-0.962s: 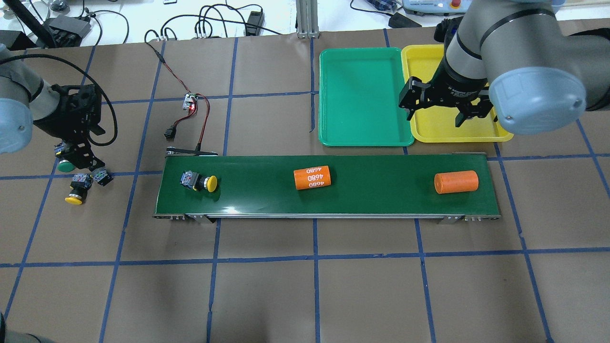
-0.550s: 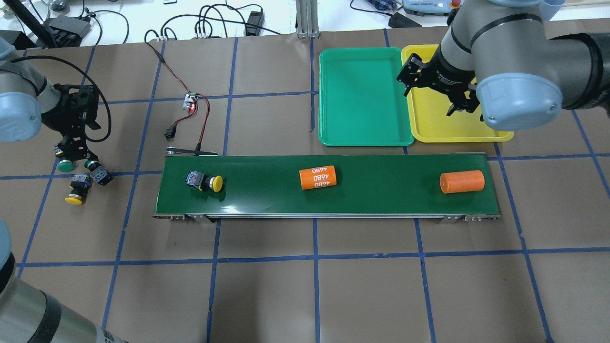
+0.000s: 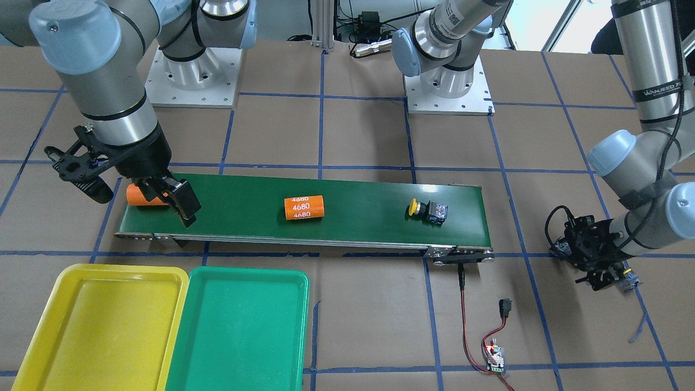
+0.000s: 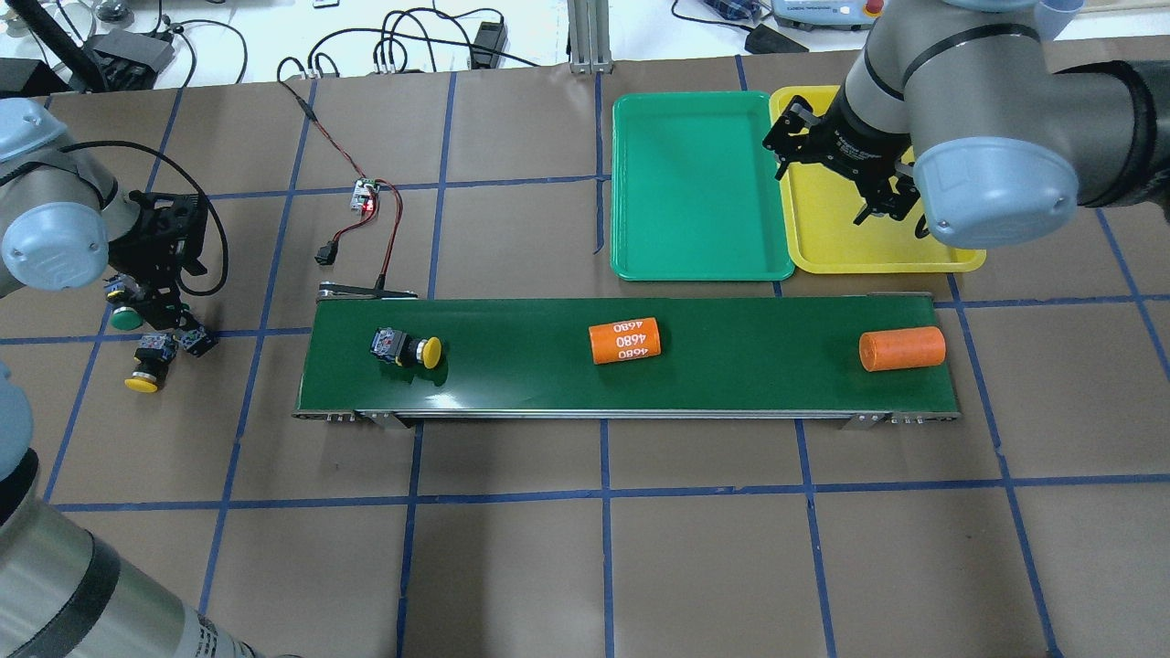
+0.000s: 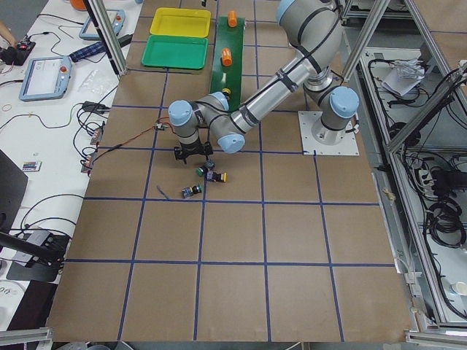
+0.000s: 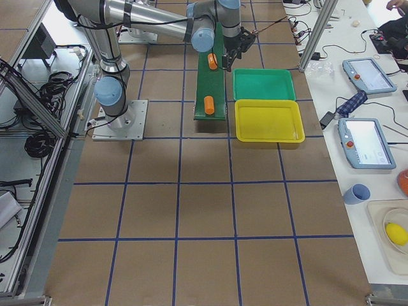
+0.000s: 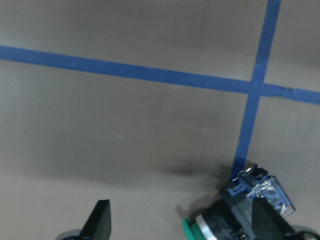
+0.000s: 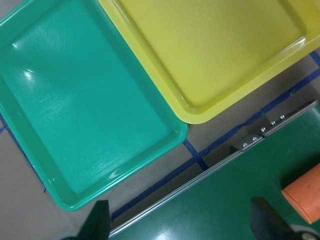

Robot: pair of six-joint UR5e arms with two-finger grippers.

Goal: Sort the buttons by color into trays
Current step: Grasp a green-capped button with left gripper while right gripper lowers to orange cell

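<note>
Blue-taped brown bench (image 4: 548,567). 1 yellow button (image 4: 407,349) lies along the belt (image 4: 749,375), cap toward robot's right. Right gripper (image 8: 182,225) apart; left gripper (image 7: 180,225) seemingly apart too.

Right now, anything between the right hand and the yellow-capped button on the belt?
Yes. One thing lies on the conveyor belt between them: the 4680 cylinder mid-belt. The yellow-capped button sits at the far end. Passing above it looks feasible.
</note>
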